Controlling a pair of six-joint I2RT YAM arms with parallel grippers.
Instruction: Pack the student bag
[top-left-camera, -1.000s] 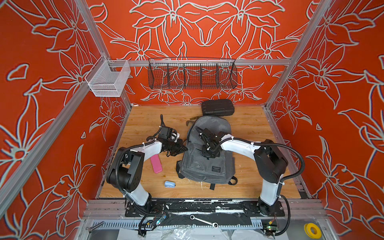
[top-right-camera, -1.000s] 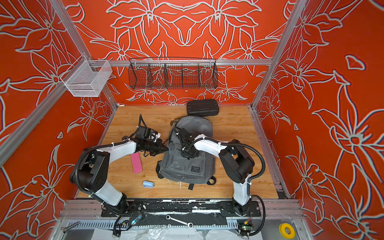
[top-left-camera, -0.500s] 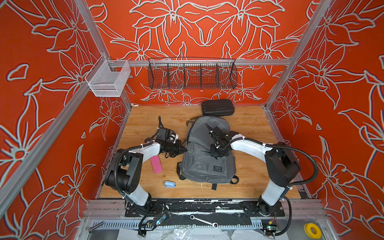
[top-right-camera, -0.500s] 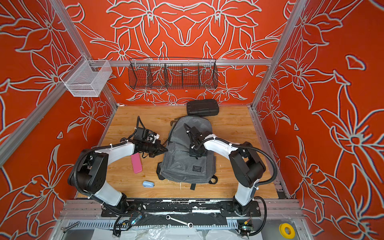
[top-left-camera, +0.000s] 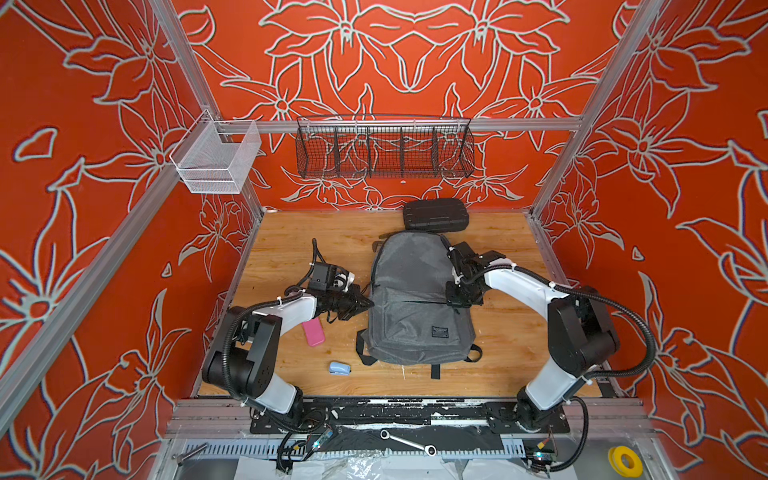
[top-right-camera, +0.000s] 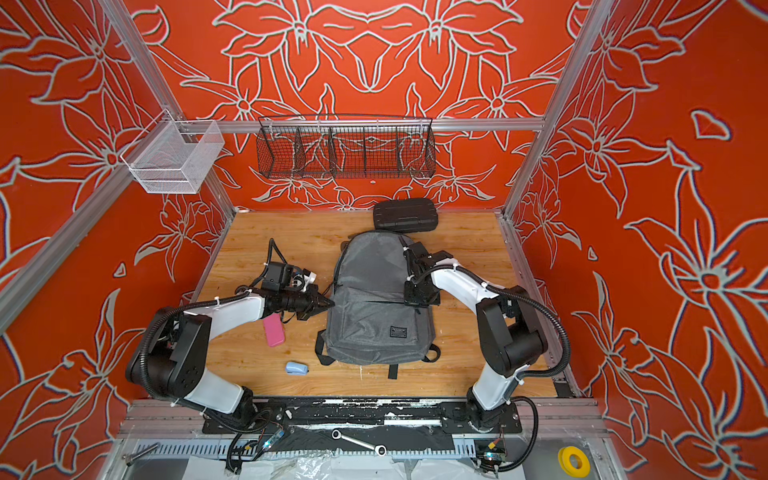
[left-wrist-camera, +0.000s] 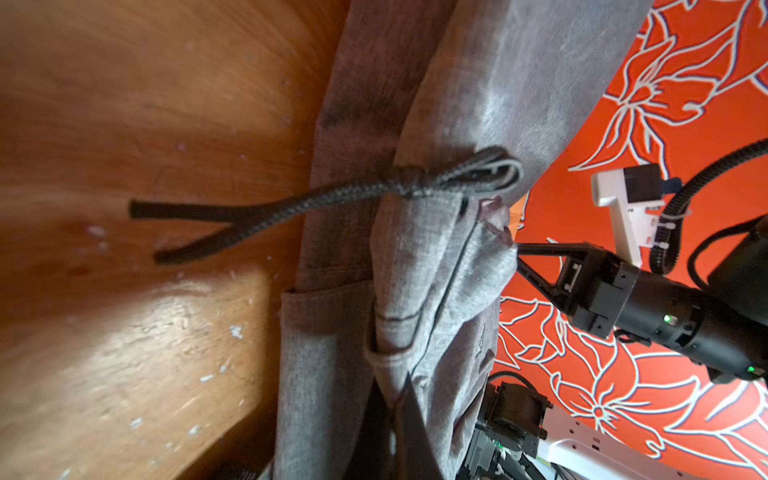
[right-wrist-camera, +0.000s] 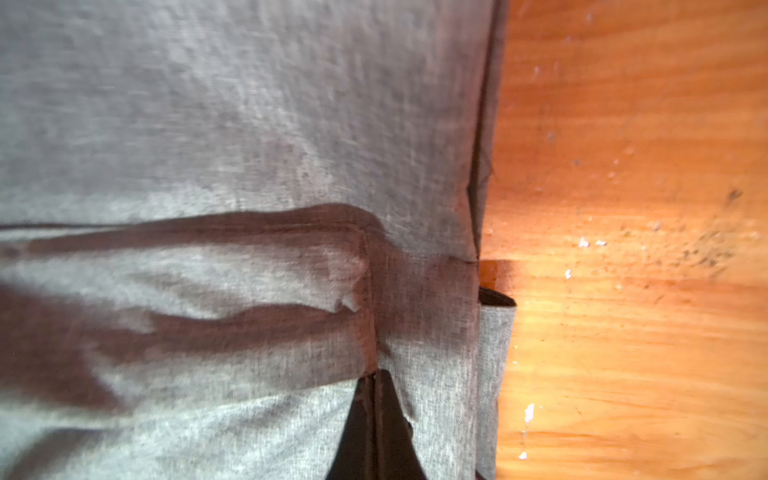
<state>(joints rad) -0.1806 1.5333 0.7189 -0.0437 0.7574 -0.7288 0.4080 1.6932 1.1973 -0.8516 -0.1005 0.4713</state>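
Between the two grippers we see the student bag (top-left-camera: 415, 328) lying flat on the table (top-left-camera: 291, 249). The left gripper (top-left-camera: 365, 305), jaws pressed together, pinches a fold of its cloth. The right gripper (top-left-camera: 456, 304), likewise closed, meets the opposite edge, and we cannot tell whether it grips.

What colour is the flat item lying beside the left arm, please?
Pink; the flat item shows best in a top view.

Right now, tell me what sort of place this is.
Probably a robot test booth: floral-print walls on an aluminium frame, two arms bolted at a wooden tabletop, a wrench by their base.
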